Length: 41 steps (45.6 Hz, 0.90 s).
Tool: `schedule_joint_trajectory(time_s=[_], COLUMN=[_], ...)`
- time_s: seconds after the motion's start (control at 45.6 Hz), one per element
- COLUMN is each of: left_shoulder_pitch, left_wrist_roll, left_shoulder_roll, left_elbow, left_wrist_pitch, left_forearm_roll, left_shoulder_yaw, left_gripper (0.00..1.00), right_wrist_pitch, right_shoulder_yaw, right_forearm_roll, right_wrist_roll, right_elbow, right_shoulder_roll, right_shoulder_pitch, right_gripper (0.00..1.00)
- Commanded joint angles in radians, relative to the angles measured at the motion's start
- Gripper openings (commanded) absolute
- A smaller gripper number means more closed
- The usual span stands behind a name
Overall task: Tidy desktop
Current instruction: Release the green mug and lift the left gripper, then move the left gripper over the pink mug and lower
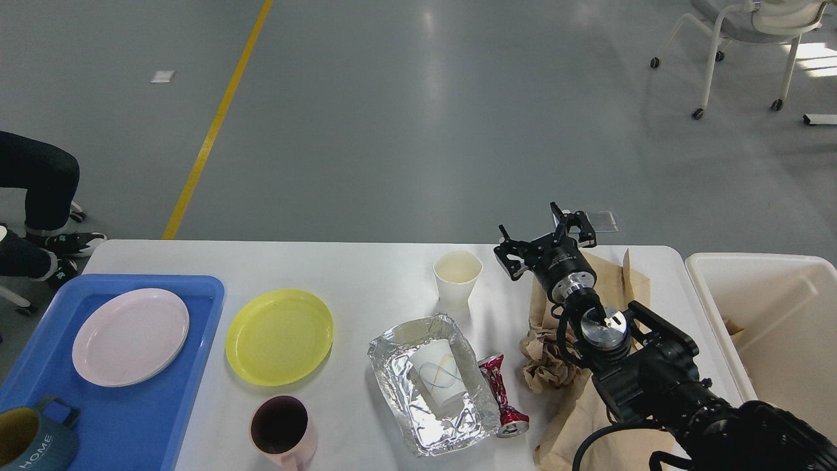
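The white desktop (366, 275) carries a yellow plate (279, 336), a pink mug (282, 428), a foil tray (399, 356) with a paper cup (437, 378) lying in it, an upright white paper cup (457, 279), a crushed red can (502, 396) and crumpled brown paper (544, 358) on a brown paper bag (621, 281). My right gripper (546, 241) hovers open over the far right of the desktop, just right of the upright cup, with nothing between its fingers. My left gripper is out of view.
A blue tray (163, 418) at the left holds a pink plate (129, 336) and a blue-grey mug (29, 438) marked HOME. A cream-white bin (771, 314) stands off the right end. A person's legs (36, 196) are at the far left.
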Motion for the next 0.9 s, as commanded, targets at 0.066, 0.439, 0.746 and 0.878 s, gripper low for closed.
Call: schedule_joint_trajectory(time_s=[0.066,0.439,0.746,0.878], left_shoulder_pitch=[-0.140,-0.272,-0.381,-0.378], left_wrist_roll=[-0.002,-0.002,0.012,0.017], left_shoulder_roll=[-0.124,-0.481,-0.566,-0.584], left_elbow=[-0.082,-0.258,-0.369,-0.406], left_wrist_pitch=[0.000,0.000,0.000,0.000], left_forearm_roll=[0.000,0.000,0.009,0.012], left_shoulder_yaw=[0.053,0.050,0.025,0.009], left_gripper=[0.96,0.96,0.96,0.96], right_wrist_pitch=[0.000,0.000,0.000,0.000], right_shoulder_yaw=[0.001,0.000,0.000,0.000], right_forearm_roll=[0.000,0.000,0.000,0.000], right_wrist_roll=[0.000,0.000,0.000,0.000], right_elbow=[0.000,0.000,0.000,0.000], right_shoulder_roll=[0.000,0.000,0.000,0.000], right_shoulder_pitch=[-0.001,0.000,0.000,0.000], right_gripper=[1.00,1.00,1.00,1.00])
